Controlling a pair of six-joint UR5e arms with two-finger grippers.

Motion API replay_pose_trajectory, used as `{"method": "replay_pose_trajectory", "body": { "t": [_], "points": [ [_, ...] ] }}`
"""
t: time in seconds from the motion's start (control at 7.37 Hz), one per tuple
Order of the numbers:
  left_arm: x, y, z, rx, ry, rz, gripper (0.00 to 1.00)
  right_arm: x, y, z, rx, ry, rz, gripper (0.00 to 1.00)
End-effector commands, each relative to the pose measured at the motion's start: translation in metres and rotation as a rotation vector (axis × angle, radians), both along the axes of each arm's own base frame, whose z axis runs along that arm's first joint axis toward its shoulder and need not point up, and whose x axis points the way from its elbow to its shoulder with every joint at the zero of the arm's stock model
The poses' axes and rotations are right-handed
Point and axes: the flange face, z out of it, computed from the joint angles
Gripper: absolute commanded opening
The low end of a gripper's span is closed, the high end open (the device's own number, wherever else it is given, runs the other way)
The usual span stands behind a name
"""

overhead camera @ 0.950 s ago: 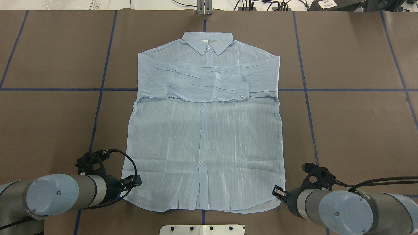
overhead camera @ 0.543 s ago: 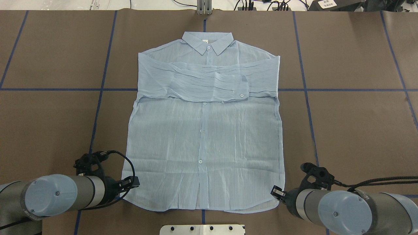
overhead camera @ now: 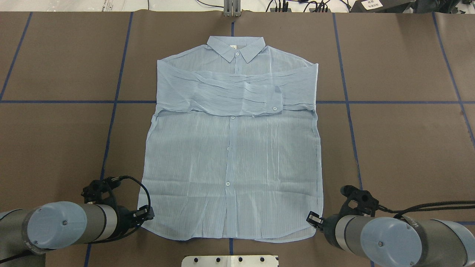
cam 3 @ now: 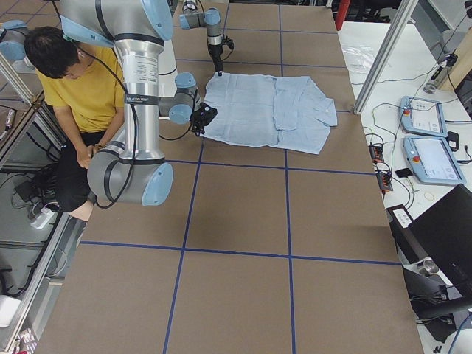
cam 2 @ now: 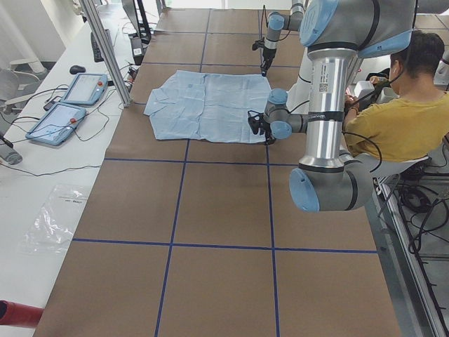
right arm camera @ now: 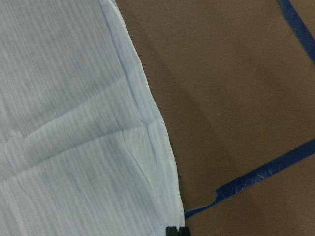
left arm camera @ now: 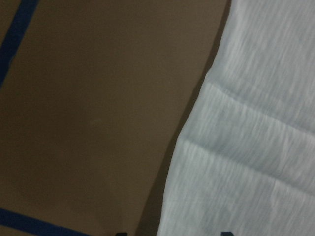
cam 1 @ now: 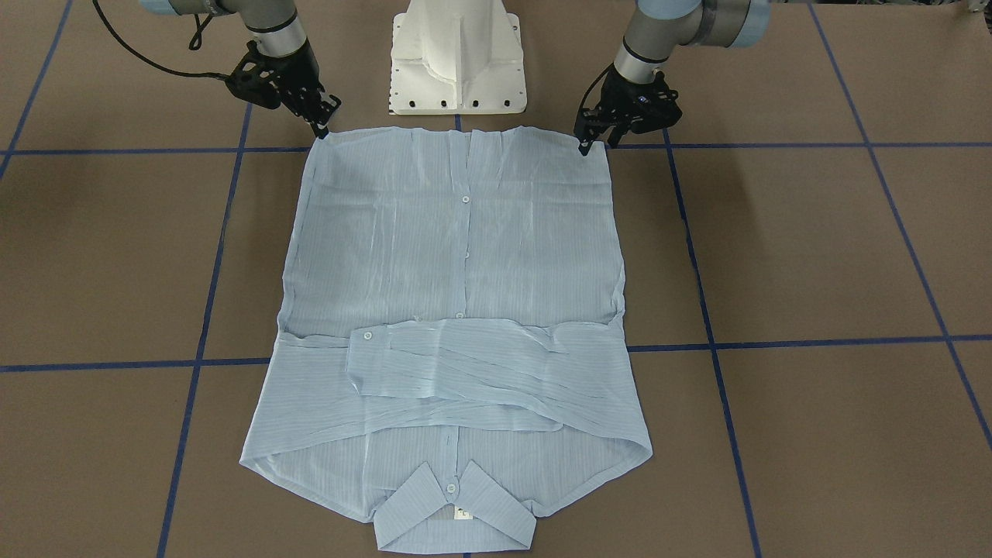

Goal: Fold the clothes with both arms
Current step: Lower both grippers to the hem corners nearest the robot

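Brown counter [overhead camera: 55, 148], gridded with blue tape [overhead camera: 110, 126], carries the flat shirt [overhead camera: 230, 159]. My left pincer [overhead camera: 147, 215] gapes over its near hem corner. Whether my right pincer [overhead camera: 311, 218] grips, I cannot tell.

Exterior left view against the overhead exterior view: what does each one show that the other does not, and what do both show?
Only exterior left: a seated person in a yellow top, and two tablets on the white side bench. Only overhead: the white cuff button on the sleeve folded across the chest. Both: the light-blue shirt flat on the brown table, with the left arm and right arm at its hem corners.
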Motion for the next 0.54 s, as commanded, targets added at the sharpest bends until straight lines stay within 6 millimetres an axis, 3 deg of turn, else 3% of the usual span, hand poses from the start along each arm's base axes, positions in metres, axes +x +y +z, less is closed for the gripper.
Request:
{"method": "replay_pose_trajectory", "body": {
  "t": [0.0,0.41],
  "points": [
    [0.001,0.003,-0.001,-0.013,0.004,-0.002,0.00,0.000,0.001,-0.001,0.000,-0.003,-0.001,0.00],
    [-0.022,0.005,-0.007,-0.007,0.015,-0.004,0.00,0.001,0.000,-0.004,0.001,-0.009,0.000,0.00]
  ]
}}
